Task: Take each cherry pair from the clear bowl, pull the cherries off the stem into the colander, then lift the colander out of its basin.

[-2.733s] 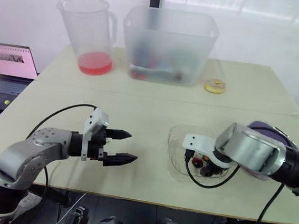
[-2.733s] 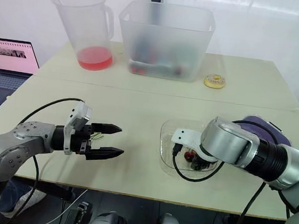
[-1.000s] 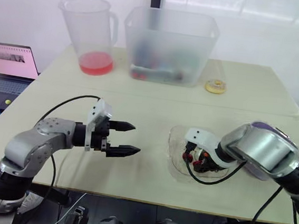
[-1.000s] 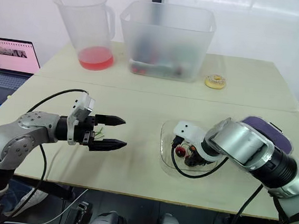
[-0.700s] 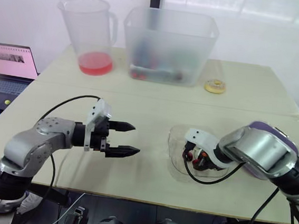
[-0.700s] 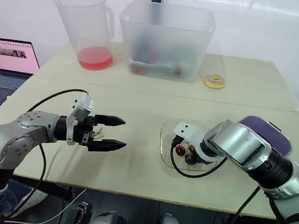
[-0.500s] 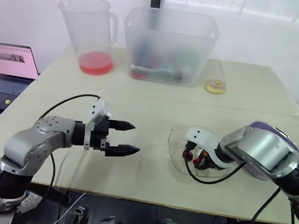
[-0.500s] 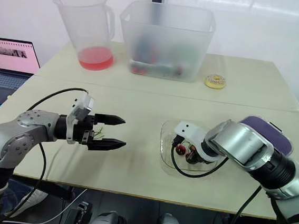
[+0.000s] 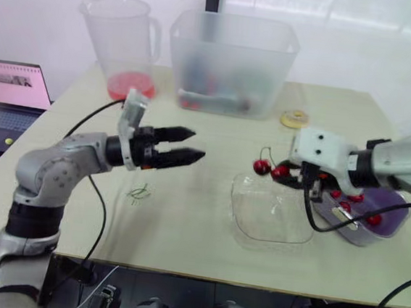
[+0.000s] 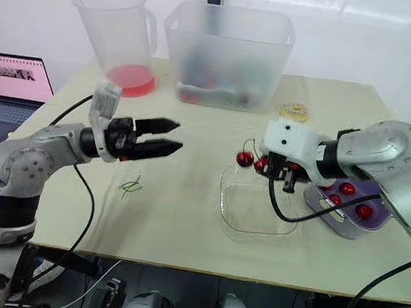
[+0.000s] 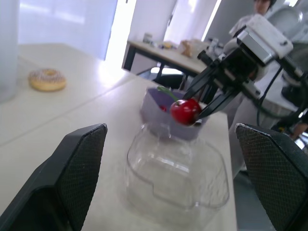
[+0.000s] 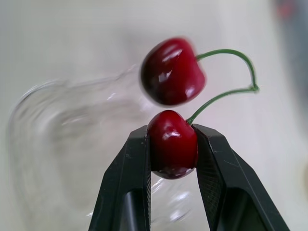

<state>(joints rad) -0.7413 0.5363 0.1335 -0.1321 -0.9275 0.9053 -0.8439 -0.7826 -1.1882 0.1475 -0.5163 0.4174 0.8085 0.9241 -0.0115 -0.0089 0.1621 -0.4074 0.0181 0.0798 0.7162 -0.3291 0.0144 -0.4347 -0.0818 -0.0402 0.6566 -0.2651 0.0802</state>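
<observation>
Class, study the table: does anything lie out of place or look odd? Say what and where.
A loose green stem lies on the bare table left of the clear bowl, likely discarded. A doughnut beside the frosted bin seems unrelated to cherries.

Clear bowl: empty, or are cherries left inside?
Empty: only table shows through the clear bowl; the right gripper holds a cherry pair up above its far rim.

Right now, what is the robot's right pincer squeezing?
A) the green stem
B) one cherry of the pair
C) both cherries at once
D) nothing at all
B: the right pincer has its two black fingers closed on one cherry, while the second cherry hangs free beyond the fingertips, joined by the green stem.
</observation>
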